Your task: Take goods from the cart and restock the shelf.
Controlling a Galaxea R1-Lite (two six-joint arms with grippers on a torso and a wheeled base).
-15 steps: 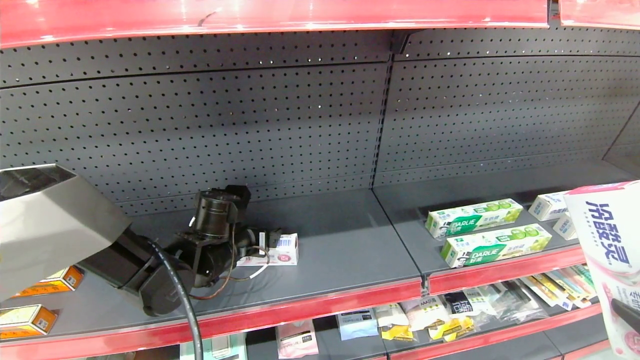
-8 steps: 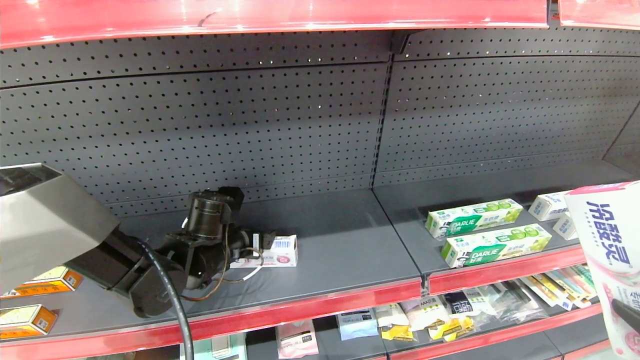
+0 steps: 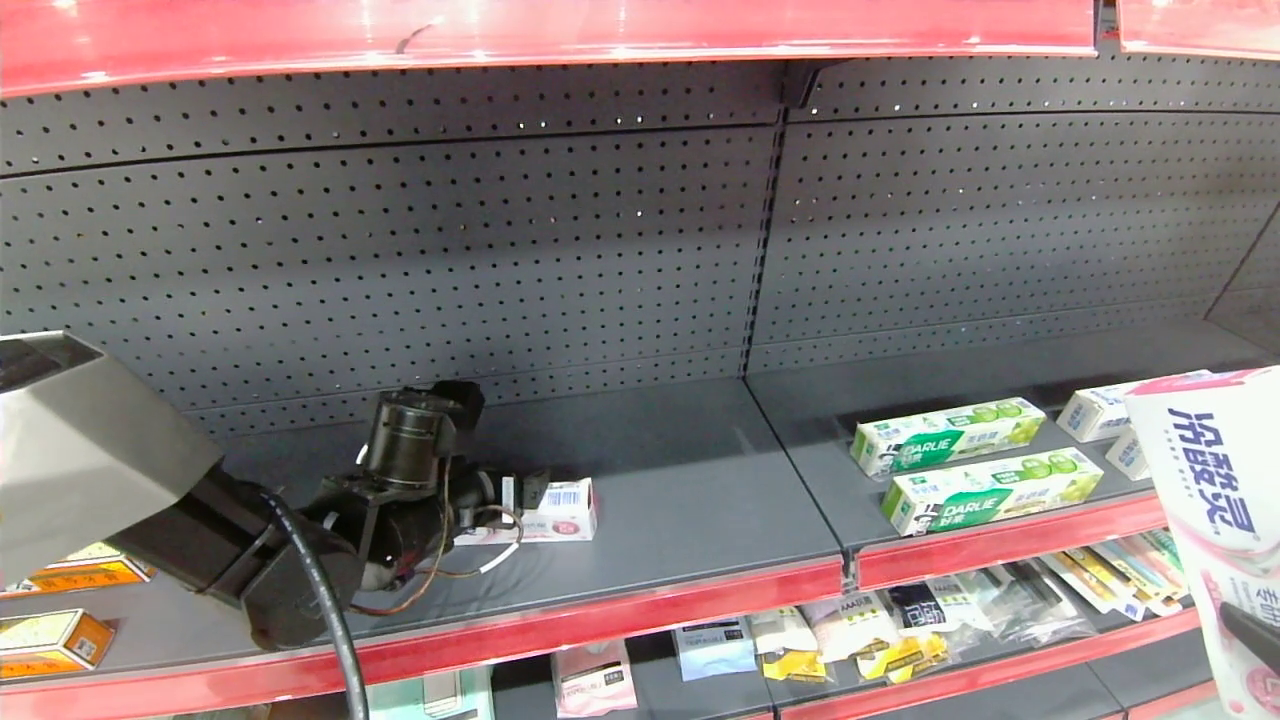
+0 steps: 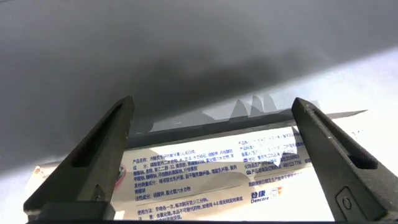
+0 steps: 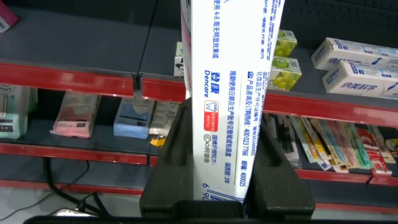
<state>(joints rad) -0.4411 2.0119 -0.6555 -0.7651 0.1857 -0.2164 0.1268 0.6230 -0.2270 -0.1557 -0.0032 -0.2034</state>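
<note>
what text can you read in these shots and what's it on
Two green boxes: brand word in white capitals, left unquoted.
White-and-pink box in the right gripper: large blue characters, left unquoted; its fine print includes "Dencare".
Small white box at the open left gripper: barcode, print including "Dencare".
Orange boxes: too small.

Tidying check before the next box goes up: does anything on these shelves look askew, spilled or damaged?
Nothing looks spilled or damaged. The untidy spot is the lower shelf: its packets lie in a loose, overlapping heap, and the long flat packs are fanned at an angle. The green boxes above lie side by side.
</note>
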